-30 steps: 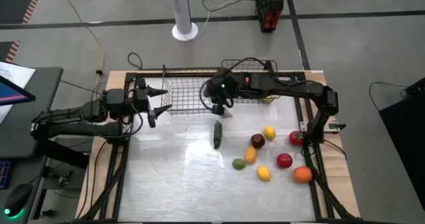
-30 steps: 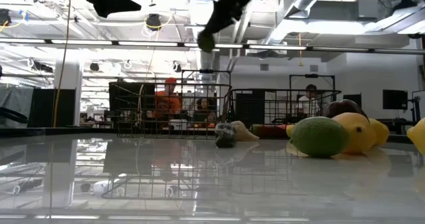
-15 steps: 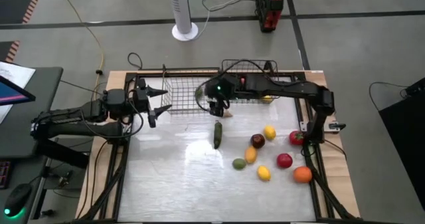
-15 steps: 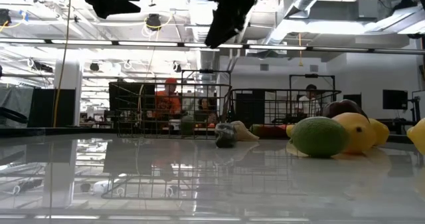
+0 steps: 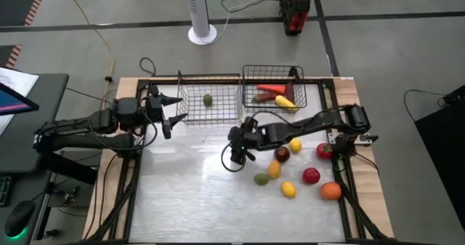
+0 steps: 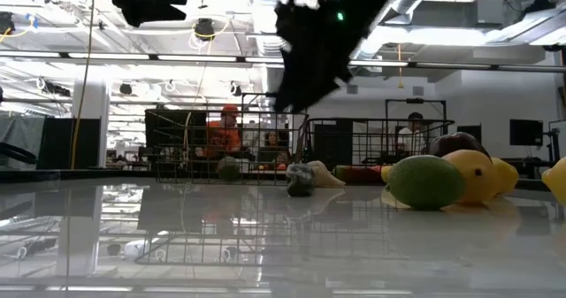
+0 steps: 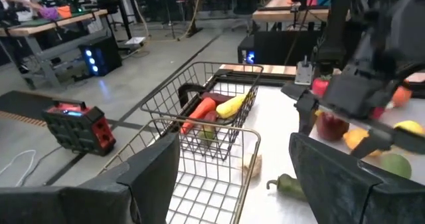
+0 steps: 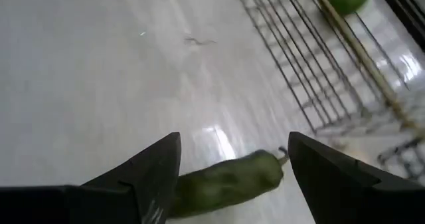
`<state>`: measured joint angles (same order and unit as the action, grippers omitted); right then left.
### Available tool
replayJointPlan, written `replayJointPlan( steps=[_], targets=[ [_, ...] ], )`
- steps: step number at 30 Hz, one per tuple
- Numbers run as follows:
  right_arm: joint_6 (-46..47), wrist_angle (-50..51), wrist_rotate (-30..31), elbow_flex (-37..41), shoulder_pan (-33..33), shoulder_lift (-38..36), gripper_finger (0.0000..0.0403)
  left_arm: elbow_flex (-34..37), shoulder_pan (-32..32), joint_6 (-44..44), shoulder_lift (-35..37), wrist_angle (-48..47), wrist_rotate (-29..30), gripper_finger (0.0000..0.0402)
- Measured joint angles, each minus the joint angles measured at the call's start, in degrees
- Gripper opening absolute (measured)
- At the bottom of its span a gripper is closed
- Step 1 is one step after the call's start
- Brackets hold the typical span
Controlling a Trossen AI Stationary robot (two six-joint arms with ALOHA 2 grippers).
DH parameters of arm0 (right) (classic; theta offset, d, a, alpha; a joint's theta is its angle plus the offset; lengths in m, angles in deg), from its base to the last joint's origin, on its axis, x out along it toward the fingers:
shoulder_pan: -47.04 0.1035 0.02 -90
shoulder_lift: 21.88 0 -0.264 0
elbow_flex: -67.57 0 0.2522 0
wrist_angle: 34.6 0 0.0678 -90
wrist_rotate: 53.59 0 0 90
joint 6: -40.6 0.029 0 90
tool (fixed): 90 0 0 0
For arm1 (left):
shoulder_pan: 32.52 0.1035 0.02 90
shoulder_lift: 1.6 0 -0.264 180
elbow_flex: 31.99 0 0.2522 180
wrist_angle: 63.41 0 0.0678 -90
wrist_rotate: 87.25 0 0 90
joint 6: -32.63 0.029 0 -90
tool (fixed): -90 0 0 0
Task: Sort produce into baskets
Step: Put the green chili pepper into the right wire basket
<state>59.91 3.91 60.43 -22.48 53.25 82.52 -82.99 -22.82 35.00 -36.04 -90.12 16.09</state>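
My right gripper (image 5: 238, 153) hangs open above a long green pepper (image 8: 229, 177) that lies on the table. The low view shows its fingers (image 6: 292, 95) well clear of the pepper (image 6: 301, 181). A round green fruit (image 5: 208, 99) rests on the floor of the lighter left basket (image 5: 190, 107). The darker right basket (image 5: 298, 103) holds a long red piece (image 5: 269, 89) and a long yellow piece (image 5: 285, 102). Several round pieces (image 5: 282, 154) lie loose on the table's right half. My left gripper (image 5: 170, 114) waits open at the left basket's left side.
A small pale item (image 7: 251, 164) lies on the table in front of the baskets. Black frame rails (image 5: 131, 187) run along the table's edges. The table's near left part (image 5: 182, 201) is bare. People sit at desks in the room beyond the table (image 6: 228, 134).
My right gripper has let go of the round green fruit over the left basket; the fruit dropped in and rolled a little. The gripper then swung toward the table's near edge and down, rolling its wrist, and now stands over the green pepper.
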Motion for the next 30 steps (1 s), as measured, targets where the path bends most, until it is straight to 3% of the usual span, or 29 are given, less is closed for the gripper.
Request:
replayJointPlan(
  steps=[5, 16, 23, 30],
  targets=[
    [10.1, -4.2, 5.6, 5.7, 0.2, 0.2, 0.0306, 0.0, 0.0, 0.0, 0.0, 0.0, 0.0, 0.0272],
    [18.7, -6.4, 7.6, 6.6, 0.4, 7.5, 0.0306, 0.0, 0.0, 0.0, 0.0, -0.3, 0.0, 0.0272],
    [17.5, -3.8, 6.2, 6.6, 0.4, 8.3, 0.0306, 0.0, 0.0, 0.2, 0.0, -0.5, 0.0, 0.0272],
    [9.3, -2.3, 1.2, 7.0, 0.4, 8.4, 0.0281, 0.0, 0.0, 0.2, 0.0, -0.5, 0.0, 0.0272]
  ],
)
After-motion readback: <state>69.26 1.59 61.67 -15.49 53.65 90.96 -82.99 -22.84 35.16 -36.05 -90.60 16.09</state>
